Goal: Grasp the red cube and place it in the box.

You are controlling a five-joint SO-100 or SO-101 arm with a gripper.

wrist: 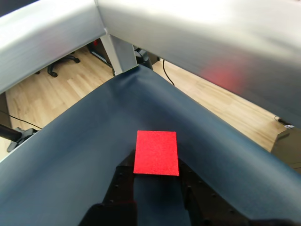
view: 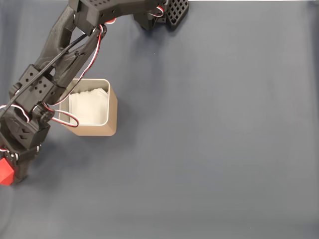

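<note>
At lower left of the fixed view, the claw (view: 7, 172) grips the red cube (view: 6, 171). The box (view: 112, 107), above and to its right, awaits; carry and release seem to remain.

The fixed view looks straight down from high above the box (view: 92, 107); the wrist view looks close past the gripper (wrist: 155, 181), sharing the red cube (view: 6, 172).

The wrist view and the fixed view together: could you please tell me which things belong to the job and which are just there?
Job:
- red cube, between the end effector's fingers
- box, white lining inside

Just there:
- dark table cover
- metal frame
- wooden floor
</note>
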